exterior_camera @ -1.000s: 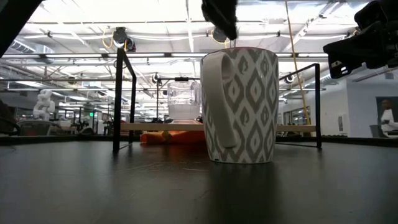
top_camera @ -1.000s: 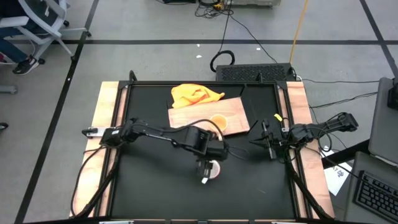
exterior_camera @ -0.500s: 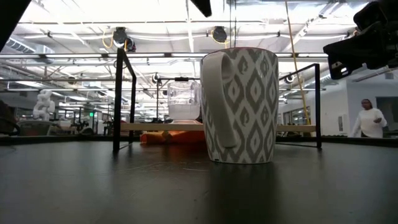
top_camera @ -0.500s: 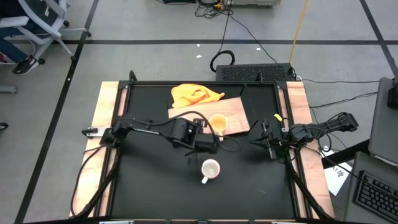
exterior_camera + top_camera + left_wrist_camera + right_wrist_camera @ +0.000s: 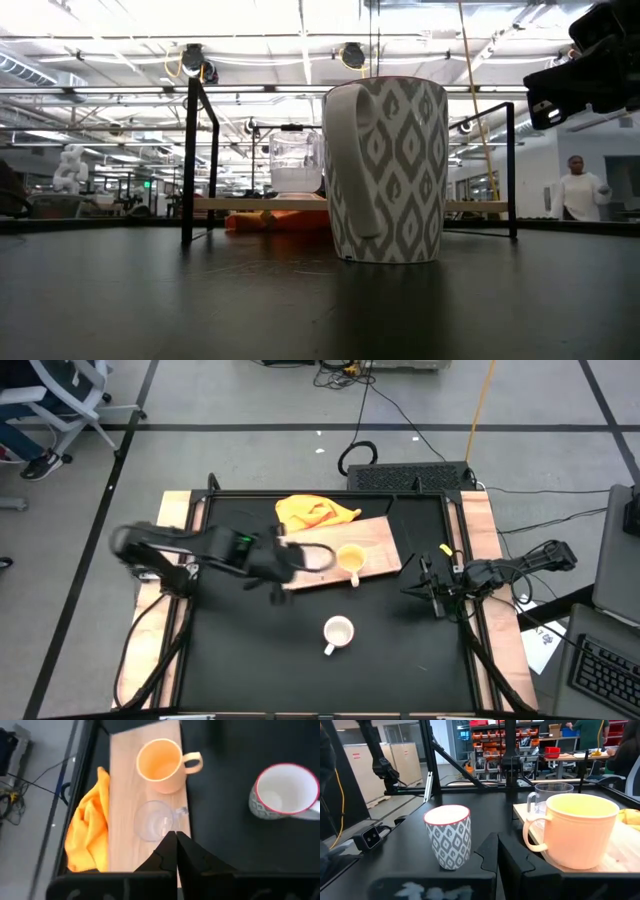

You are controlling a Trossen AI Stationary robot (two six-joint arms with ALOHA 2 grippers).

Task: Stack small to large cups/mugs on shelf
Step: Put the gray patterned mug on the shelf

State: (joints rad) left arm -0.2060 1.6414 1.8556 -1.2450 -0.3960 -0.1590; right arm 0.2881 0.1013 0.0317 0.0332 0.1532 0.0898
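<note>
Two claws clenched empty, my left claw over the shelf edge (glass cup close), white mug alone on open table, right claw at the side rail.

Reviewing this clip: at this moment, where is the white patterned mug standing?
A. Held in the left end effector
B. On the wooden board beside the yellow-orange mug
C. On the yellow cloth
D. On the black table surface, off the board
D. The white patterned mug stands alone on the black table, apart from the wooden board, which carries the yellow-orange mug and the clear glass cup.
</note>
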